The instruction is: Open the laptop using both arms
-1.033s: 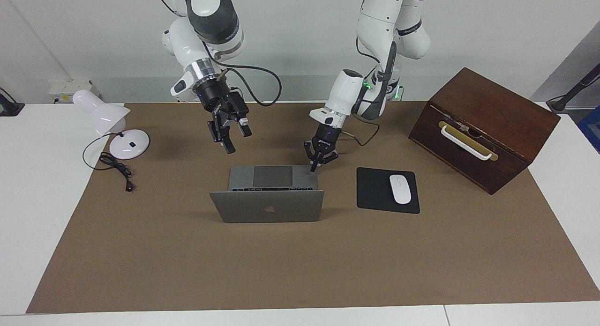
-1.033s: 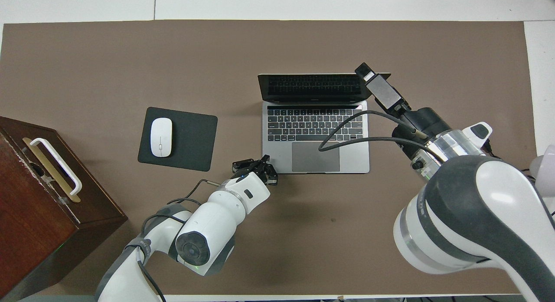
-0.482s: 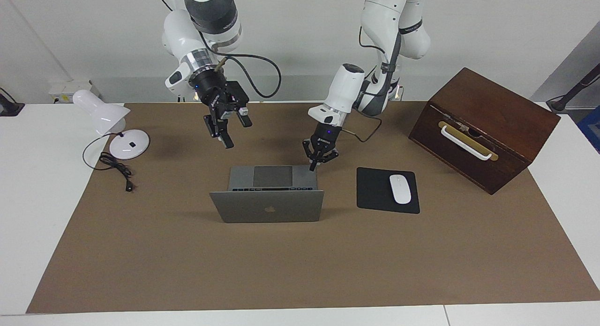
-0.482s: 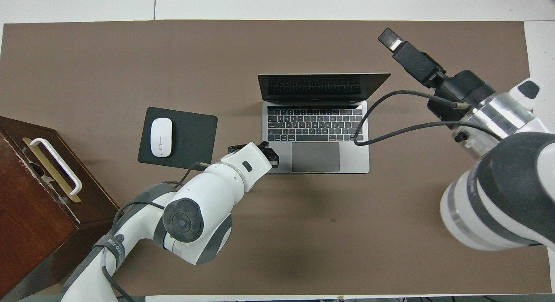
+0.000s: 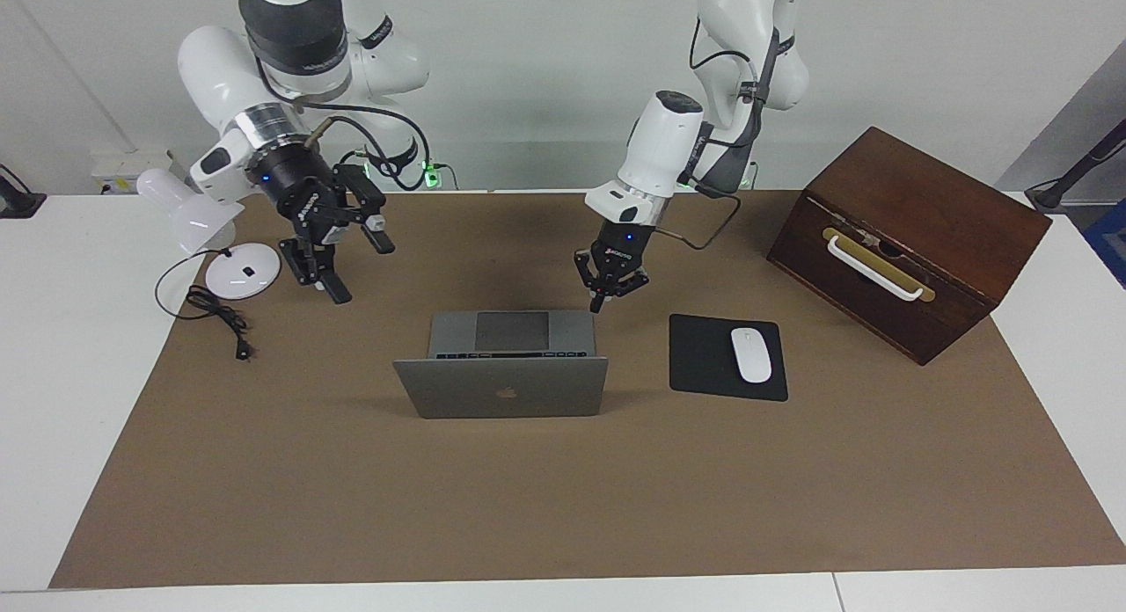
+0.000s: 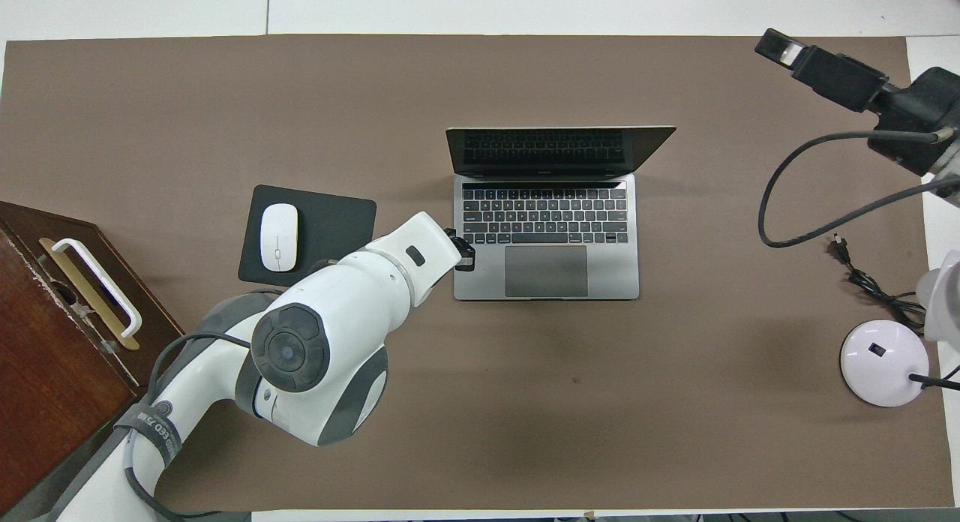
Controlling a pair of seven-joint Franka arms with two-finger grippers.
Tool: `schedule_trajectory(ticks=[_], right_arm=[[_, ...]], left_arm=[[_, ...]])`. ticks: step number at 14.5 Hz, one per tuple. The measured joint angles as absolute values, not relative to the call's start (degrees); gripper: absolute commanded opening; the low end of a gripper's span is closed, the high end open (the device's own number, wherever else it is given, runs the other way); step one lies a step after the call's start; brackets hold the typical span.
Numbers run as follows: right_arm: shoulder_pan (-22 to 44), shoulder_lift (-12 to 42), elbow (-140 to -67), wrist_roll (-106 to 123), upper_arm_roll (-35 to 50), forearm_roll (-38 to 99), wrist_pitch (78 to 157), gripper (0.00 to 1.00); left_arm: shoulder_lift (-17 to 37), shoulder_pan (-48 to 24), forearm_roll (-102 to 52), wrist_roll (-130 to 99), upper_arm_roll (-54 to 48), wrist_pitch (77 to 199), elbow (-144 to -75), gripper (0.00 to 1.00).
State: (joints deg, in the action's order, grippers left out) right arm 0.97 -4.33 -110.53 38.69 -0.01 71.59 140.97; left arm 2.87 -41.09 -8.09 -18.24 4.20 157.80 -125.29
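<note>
The silver-grey laptop (image 5: 501, 388) stands open in the middle of the brown mat, its lid upright and its keyboard deck (image 6: 546, 241) facing the robots. My left gripper (image 5: 599, 306) is shut and hangs well above the deck's corner toward the left arm's end. In the overhead view the left gripper (image 6: 463, 253) is mostly hidden under its white wrist. My right gripper (image 5: 364, 272) is raised over the mat toward the right arm's end, well away from the laptop, its fingers apart and holding nothing. The overhead view shows the right gripper (image 6: 784, 51) over the mat's corner.
A black mouse pad (image 5: 704, 357) with a white mouse (image 5: 751, 354) lies beside the laptop toward the left arm's end. A dark wooden box (image 5: 906, 243) with a white handle stands further that way. A white desk lamp (image 5: 237, 269) and its cord lie at the right arm's end.
The right arm has swung away from the laptop's lid toward the lamp. The left gripper has lifted well off the deck's corner. The lid stands as before.
</note>
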Motion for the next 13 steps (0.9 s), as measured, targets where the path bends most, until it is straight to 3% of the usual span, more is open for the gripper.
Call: schedule_trajectory(ticks=[8, 13], right_arm=[[-13.39, -3.06, -101.36, 34.0, -0.05, 55.46, 118.48, 1.0], [-17.96, -3.1, -95.32, 28.32, -0.1, 42.89, 107.13, 1.0]], left_arm=[[-0.96, -36.85, -8.06, -18.05, 4.48, 140.67, -119.34, 0.0], [-5.86, -34.06, -6.42, -16.86, 4.55, 131.65, -119.06, 0.0]])
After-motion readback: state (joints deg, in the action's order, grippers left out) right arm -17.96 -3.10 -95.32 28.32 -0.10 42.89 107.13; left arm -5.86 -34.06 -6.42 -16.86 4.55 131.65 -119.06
